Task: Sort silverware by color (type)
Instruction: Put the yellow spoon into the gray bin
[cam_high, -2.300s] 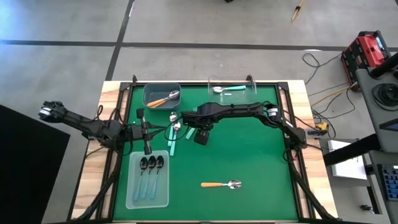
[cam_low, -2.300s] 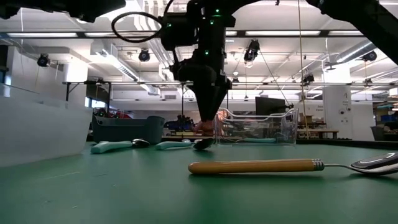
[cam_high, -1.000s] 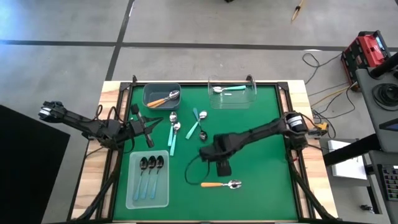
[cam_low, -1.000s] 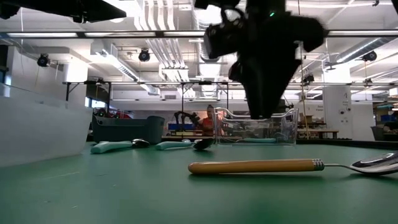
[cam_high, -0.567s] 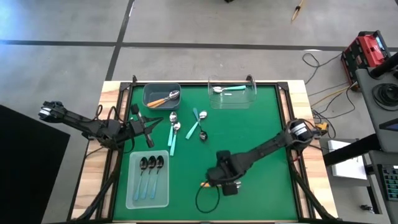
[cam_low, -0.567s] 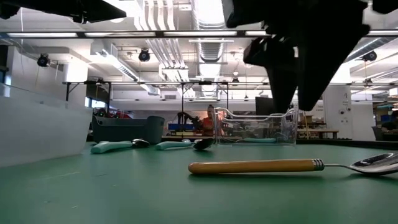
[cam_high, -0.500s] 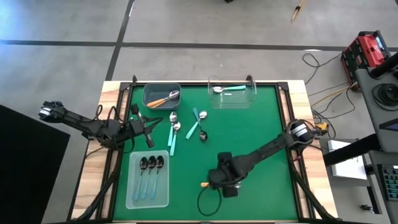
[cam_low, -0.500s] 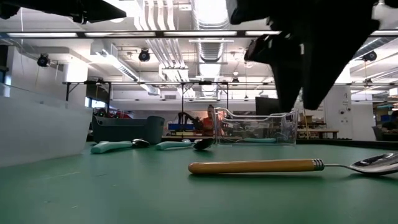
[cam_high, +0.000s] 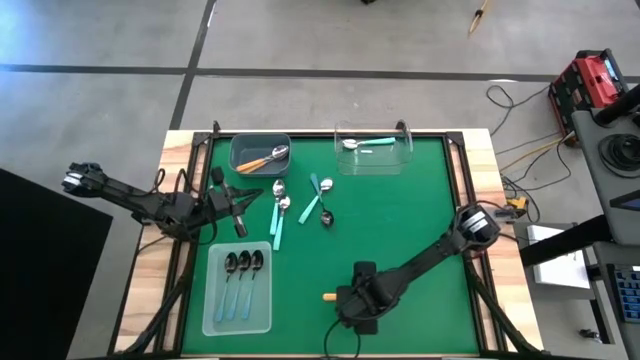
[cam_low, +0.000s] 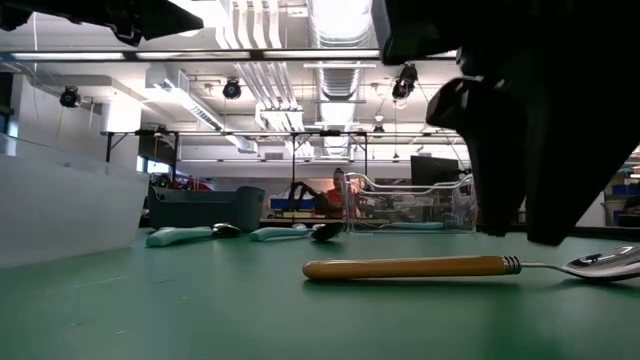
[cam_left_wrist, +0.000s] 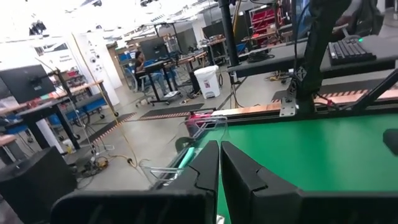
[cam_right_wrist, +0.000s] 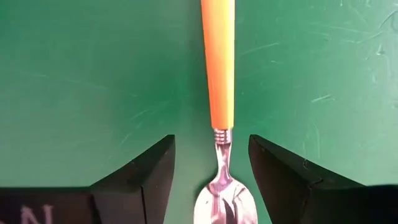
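The right gripper (cam_right_wrist: 211, 171) hangs low with its 2 fingers spread, while the left gripper (cam_left_wrist: 219, 163) waits closed.

Orange-handled spoon (cam_right_wrist: 217, 74): smooth, glossy plastic-looking handle; polished, mirror-bright metal neck and bowl. Green table mat (cam_right_wrist: 74, 74) under it: matt, finely scuffed with pale scratches. Right gripper (cam_right_wrist: 211, 171) fingers (cam_right_wrist: 283, 171) flanking the spoon's neck: matt black, hard-edged plastic look. Clear bin (cam_high: 373, 150) at the mat's far edge: transparent glossy plastic. Table border (cam_high: 175, 270) outside the mat: pale bare wood.
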